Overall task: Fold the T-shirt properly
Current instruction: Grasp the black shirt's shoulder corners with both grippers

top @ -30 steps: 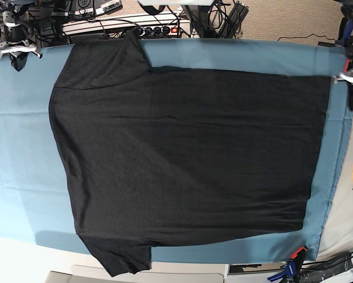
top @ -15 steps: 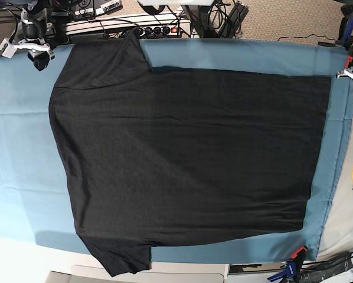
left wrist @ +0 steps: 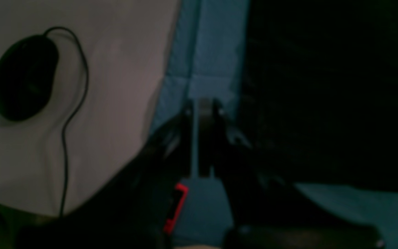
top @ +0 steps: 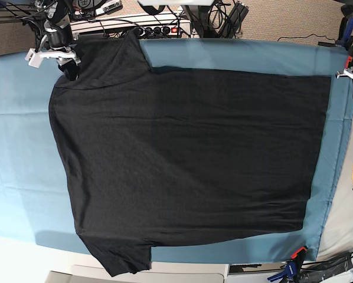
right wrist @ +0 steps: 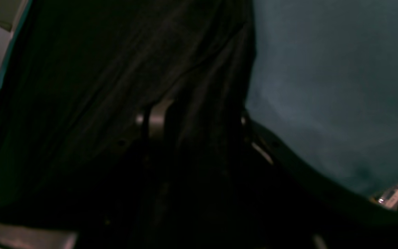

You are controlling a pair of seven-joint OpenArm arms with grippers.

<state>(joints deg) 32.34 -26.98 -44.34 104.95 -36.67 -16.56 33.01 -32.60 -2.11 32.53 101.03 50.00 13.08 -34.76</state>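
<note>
Blue cloth [top: 17, 118] under flat T-shirt [top: 188, 153]; left jaws pressed together, right jaws murky, parted.

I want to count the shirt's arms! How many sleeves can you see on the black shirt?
2. One sleeve sticks out at the top edge of the T-shirt in the base view, by the power strip. The other sleeve sticks out at the bottom edge, hanging past the blue cloth.
</note>
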